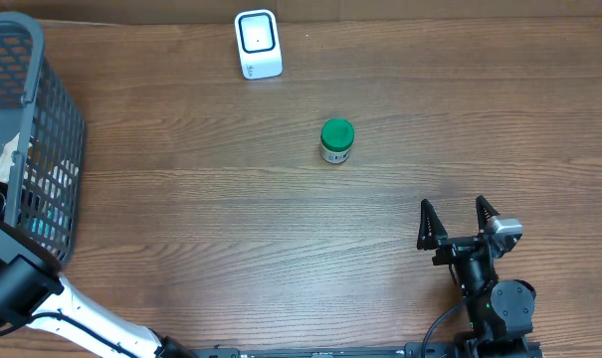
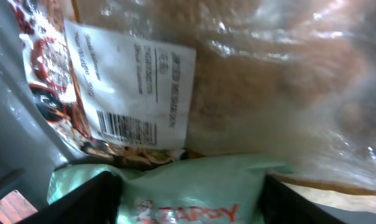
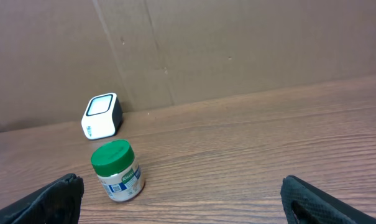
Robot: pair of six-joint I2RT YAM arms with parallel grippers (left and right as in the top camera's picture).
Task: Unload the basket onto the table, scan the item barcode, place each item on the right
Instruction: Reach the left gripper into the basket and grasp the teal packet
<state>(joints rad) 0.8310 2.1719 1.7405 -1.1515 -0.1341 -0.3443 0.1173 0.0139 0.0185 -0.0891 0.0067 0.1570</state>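
Inside the basket (image 1: 67, 149) at the table's left edge, the left gripper (image 2: 191, 196) has its jaws spread to either side of a pale green packet (image 2: 194, 180), seemingly the item to scan, and no clear pinch shows. Behind the packet lies a clear bag (image 2: 281, 93) bearing a white barcode label (image 2: 128, 93). The likely trouble is a grab on loose film: the packet could crumple and slide out on the lift, drag the bag along, or come up with its code turned away from the white scanner (image 1: 258, 44) far across the table. The right gripper (image 1: 458, 221) waits wide open and empty, near a green-lidded jar (image 1: 336, 141). Overhead, the basket wall hides the left fingers. The packet's own barcode is not in view, its red lettering is cut off, and the label's print is too blurred to read.
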